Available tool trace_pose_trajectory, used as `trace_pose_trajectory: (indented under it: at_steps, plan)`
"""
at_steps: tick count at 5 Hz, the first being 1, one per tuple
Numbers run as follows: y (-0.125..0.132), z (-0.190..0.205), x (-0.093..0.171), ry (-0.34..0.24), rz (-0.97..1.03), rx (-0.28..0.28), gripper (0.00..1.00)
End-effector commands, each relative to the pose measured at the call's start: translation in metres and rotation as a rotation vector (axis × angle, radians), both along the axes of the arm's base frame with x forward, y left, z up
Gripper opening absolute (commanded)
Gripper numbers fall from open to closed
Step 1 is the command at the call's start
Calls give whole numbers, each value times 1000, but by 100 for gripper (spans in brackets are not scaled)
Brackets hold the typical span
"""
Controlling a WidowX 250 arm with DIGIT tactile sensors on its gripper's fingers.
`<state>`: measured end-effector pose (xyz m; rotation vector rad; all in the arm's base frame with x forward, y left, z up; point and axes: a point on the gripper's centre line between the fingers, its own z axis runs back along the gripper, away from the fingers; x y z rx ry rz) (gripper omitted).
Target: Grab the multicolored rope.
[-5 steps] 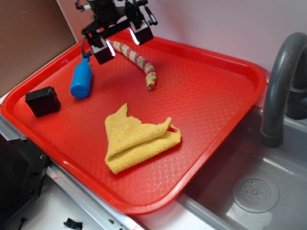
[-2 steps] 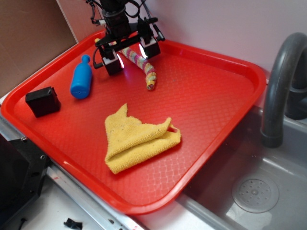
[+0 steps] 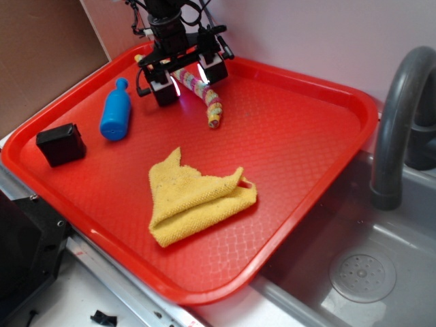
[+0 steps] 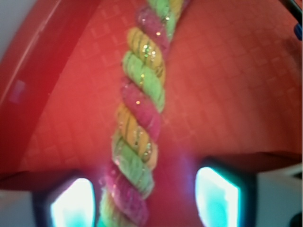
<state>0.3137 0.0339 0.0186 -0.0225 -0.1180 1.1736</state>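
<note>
Over red tray (image 3: 300,136), spread pincer (image 3: 182,82) straddles multicolored rope (image 3: 204,95).

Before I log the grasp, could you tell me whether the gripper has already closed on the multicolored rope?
No; in the wrist view the multicolored rope runs between the two fingertips of the gripper, with a gap beside it.

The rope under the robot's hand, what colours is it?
The rope is twisted in pink, green and yellow strands, clearest in the wrist view.
</note>
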Motion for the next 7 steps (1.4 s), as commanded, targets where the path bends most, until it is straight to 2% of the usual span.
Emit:
trace_pose_trajectory:
  at_steps: [1, 2, 3, 4, 5, 6, 7]
  plan:
    - [2, 3, -5, -39, -29, 3, 0]
    - [-3, 15, -8, -15, -162, 7, 0]
    - [-21, 63, -15, 27, -411, -42, 0]
    - [-51, 107, -31, 78, -657, -164, 0]
    - [-68, 139, -55, 95, -905, -117, 0]
    - [-63, 186, -94, -28, -1131, -83, 0]
    - [-55, 203, -117, -109, -1116, -26, 0]
